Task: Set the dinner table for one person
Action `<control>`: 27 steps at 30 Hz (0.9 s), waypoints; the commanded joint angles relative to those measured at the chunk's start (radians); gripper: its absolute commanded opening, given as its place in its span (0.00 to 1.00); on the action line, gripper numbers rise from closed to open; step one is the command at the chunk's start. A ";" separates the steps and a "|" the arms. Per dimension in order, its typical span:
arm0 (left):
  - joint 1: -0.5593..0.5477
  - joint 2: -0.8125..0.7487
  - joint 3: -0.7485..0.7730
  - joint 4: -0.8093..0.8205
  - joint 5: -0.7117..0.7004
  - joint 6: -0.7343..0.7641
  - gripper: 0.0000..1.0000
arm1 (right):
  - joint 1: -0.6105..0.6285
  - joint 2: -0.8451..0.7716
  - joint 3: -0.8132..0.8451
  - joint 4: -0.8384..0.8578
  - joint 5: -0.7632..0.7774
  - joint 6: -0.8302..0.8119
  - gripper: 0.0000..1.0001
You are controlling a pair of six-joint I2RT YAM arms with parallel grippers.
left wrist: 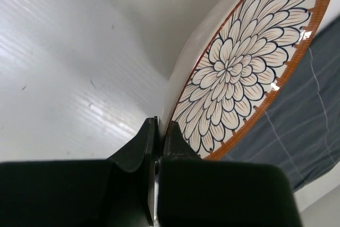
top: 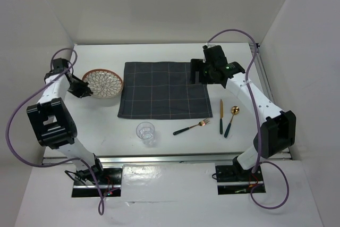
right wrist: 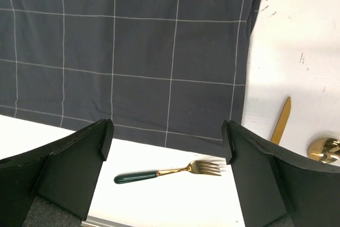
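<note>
A round plate (top: 102,82) with a flower pattern and an orange rim is held up above the left of the white dinner table (top: 159,57), beside the dark grey checked placemat (top: 163,90). My left gripper (top: 79,86) is shut on the plate's left rim; in the left wrist view the jaws (left wrist: 160,131) pinch the edge of the plate (left wrist: 249,73). My right gripper (top: 197,73) hangs open above the placemat's right side. Between its fingers the right wrist view shows the placemat (right wrist: 133,51) and a gold fork (right wrist: 167,172) with a green handle.
A clear glass (top: 146,133) stands near the front edge. The fork (top: 191,126), a gold knife (top: 221,115) and a gold spoon (top: 231,119) lie to the front right of the placemat. Metal rails run along the near and right edges, and white walls enclose the table.
</note>
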 commanded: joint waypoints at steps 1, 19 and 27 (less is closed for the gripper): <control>-0.010 -0.110 0.159 -0.031 0.114 0.078 0.00 | 0.005 -0.045 0.042 -0.041 0.040 -0.009 0.96; -0.553 0.163 0.528 -0.085 0.344 0.160 0.00 | -0.075 -0.137 -0.072 -0.095 0.058 0.028 0.97; -0.573 0.310 0.512 -0.017 0.381 0.160 0.00 | -0.125 -0.168 -0.072 -0.129 0.018 0.000 0.97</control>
